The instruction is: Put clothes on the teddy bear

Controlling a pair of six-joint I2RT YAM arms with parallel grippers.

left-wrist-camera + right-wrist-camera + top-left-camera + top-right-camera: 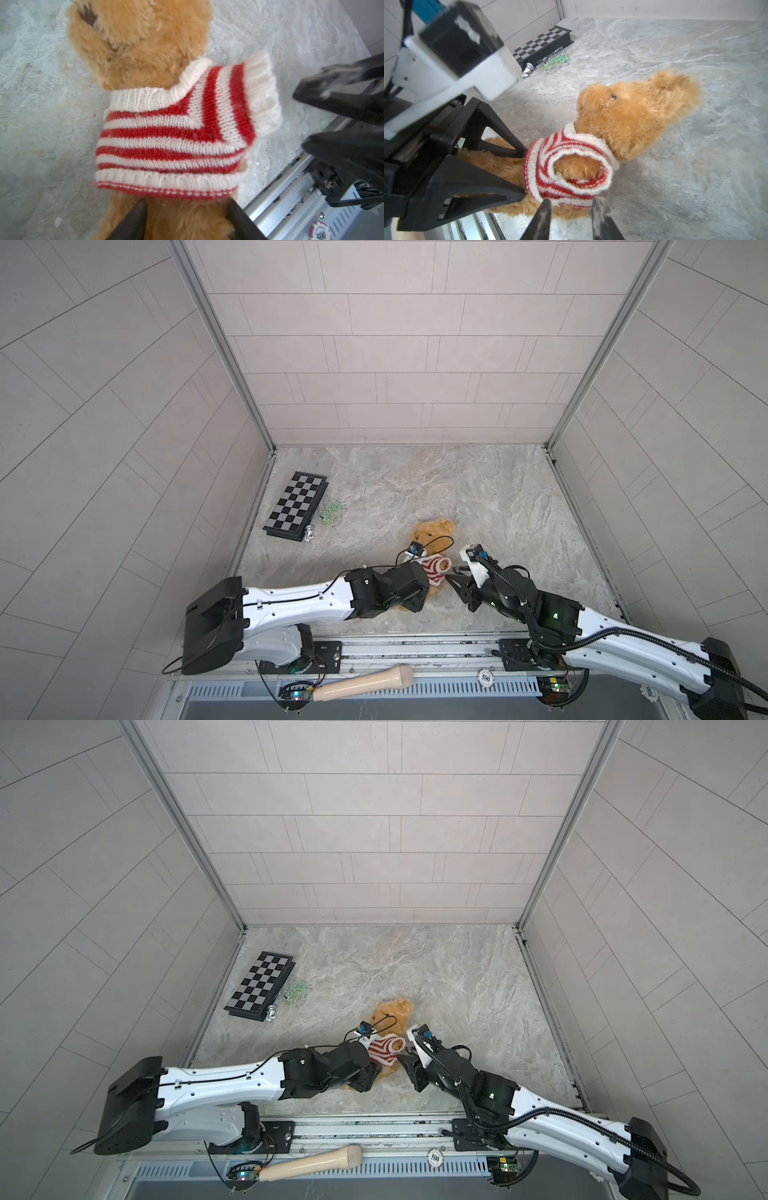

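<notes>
Most of the dressing looks done: the bear (434, 531) lies front-centre on the table (519, 497), sweater (166, 135) over its chest. The left gripper (187, 209) straddles its legs, and I cannot tell whether it is pinching them. The right gripper (571, 204) gapes empty just beside the sweater. Next, probably, tug the hem down.

Likely a robot lab cell: panel walls (399, 364) on aluminium posts (220, 348), arms (299, 601) on a rail (415, 649), bare circuit boards (296, 694).

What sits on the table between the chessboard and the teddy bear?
In both top views, a small scatter of green bits and a silver chess piece lie beside the chessboard; from there to the teddy bear the table is bare.
</notes>
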